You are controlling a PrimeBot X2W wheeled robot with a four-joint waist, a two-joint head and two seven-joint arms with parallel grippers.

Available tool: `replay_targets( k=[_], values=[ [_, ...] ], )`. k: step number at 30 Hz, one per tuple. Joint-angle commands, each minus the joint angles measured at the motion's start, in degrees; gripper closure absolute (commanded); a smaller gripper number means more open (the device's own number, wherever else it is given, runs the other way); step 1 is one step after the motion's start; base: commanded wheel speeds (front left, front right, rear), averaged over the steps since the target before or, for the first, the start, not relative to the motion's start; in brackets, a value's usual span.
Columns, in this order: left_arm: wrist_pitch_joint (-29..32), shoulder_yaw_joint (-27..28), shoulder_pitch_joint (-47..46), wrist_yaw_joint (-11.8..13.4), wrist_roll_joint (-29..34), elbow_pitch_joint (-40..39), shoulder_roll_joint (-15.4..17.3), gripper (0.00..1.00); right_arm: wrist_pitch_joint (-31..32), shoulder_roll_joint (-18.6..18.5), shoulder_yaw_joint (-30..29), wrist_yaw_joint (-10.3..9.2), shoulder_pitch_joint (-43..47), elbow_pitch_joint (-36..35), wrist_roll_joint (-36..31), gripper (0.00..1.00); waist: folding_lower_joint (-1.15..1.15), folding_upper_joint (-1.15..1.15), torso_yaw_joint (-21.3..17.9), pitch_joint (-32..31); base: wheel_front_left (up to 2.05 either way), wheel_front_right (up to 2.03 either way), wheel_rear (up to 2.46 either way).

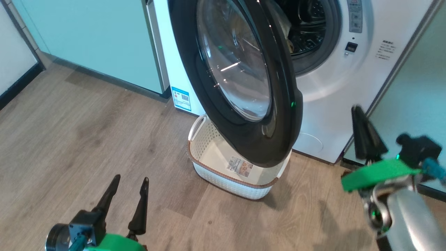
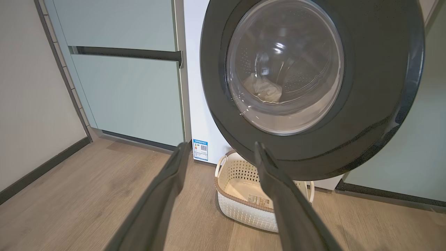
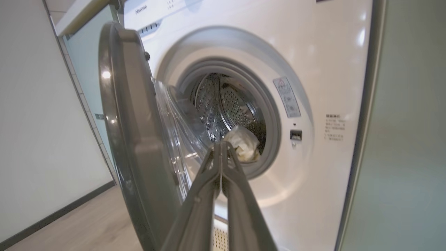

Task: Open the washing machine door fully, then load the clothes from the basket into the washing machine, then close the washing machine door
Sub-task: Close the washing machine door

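Observation:
The washing machine (image 1: 334, 94) (image 3: 313, 52) is white, and its round black door (image 1: 240, 80) (image 2: 310, 87) (image 3: 136, 139) stands partly open, hanging over the basket. Pale clothes (image 3: 244, 143) (image 2: 263, 90) lie in the steel drum behind the grey gasket. On the floor under the door sits the cream basket (image 1: 212, 153) (image 2: 240, 205), with just its label showing on the bottom. My left gripper (image 1: 129, 179) (image 2: 221, 148) is open and empty, low at the left, short of the basket. My right gripper (image 1: 357, 111) (image 3: 221, 144) is shut and empty, to the right of the door, pointing at the drum opening.
Pale green cabinets (image 1: 94, 38) (image 2: 129, 90) stand left of the washer, and another green panel (image 1: 418, 101) (image 3: 407, 139) is on its right. A white wall with a dark skirting (image 2: 31, 104) runs along the left. Wood floor (image 1: 87, 139) spreads before the machine.

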Motion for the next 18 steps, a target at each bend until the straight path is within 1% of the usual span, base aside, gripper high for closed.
replay_targets(
  k=[1, 7, 10, 12, 15, 17, 18],
  values=[
    [-0.17, 1.56, -3.32, -0.07, 0.34, -1.79, 0.70, 0.00, -0.56, -0.41, 0.75, -0.16, -4.34, -2.50, 0.12, 1.00, 0.00, 0.00, 0.39, -0.13, 0.00, 0.00, 0.00],
    [-0.11, 1.14, -3.46, 0.10, 0.41, -1.69, 0.87, 0.00, -0.56, -0.41, 1.52, -0.16, -11.47, -8.70, 1.22, 1.00, 0.00, 0.00, 0.81, -0.86, 0.00, 0.00, 0.00],
    [0.06, 0.98, -3.36, 0.14, 0.44, -1.79, 1.09, 0.00, -0.56, -0.41, 3.62, -0.16, -14.34, -11.84, 1.98, 1.00, 0.00, 0.00, 0.89, -1.32, 0.00, 0.00, 0.00],
    [0.10, 0.95, -3.23, 0.20, 0.44, -1.93, 1.22, 0.00, -0.56, -0.41, 6.17, -0.16, -15.69, -13.63, 2.53, 1.00, 0.00, 0.00, 0.91, -1.51, 0.00, 0.00, 0.00],
    [0.04, 0.98, -2.94, 0.43, 0.37, -2.15, 1.28, 0.00, -0.56, -0.41, 11.60, -0.16, -16.40, -14.68, 3.48, 1.00, 0.00, 0.00, 0.83, -1.69, 0.00, 0.00, 0.00],
    [0.08, 0.95, -2.73, 0.59, 0.37, -2.14, 1.33, 0.00, -0.56, -0.41, 15.02, -0.16, -15.83, -14.24, 4.29, 1.00, 0.00, 0.00, 0.83, -1.76, 0.00, 0.00, 0.00],
    [0.09, 0.86, -2.61, 0.72, 0.35, -2.15, 1.31, 0.00, -0.56, -0.41, 17.81, -0.16, -14.65, -13.17, 5.03, 1.00, 0.00, 0.00, 0.87, -1.79, 0.00, 0.00, 0.00]
  ],
)
